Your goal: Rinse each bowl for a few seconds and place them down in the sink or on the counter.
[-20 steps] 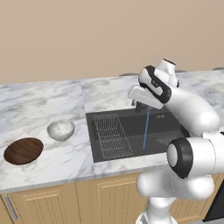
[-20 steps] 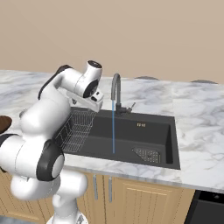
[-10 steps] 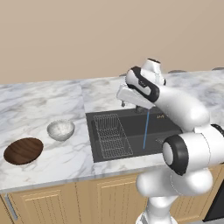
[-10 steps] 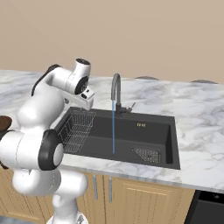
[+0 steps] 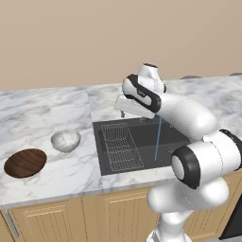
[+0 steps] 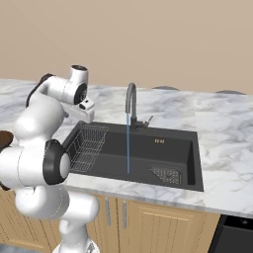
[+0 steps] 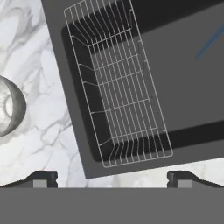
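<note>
The speckled white-grey bowl stands on the marble counter left of the sink; its rim shows at the left edge of the hand view. Further left, near the counter's front, lies the wide dark brown bowl. My gripper hangs open and empty above the back left part of the sink, over the wire rack. Both fingertips stand wide apart with nothing between them. Both bowls are well to the left of the gripper.
A thin blue water stream falls from the arched faucet into the black basin. The wire rack fills the basin's left end. A drain plate lies at the front right.
The arm has swung left, from beside the faucet to above the rack end of the sink. The gripper stayed open. Bowls and water stream have not moved.
</note>
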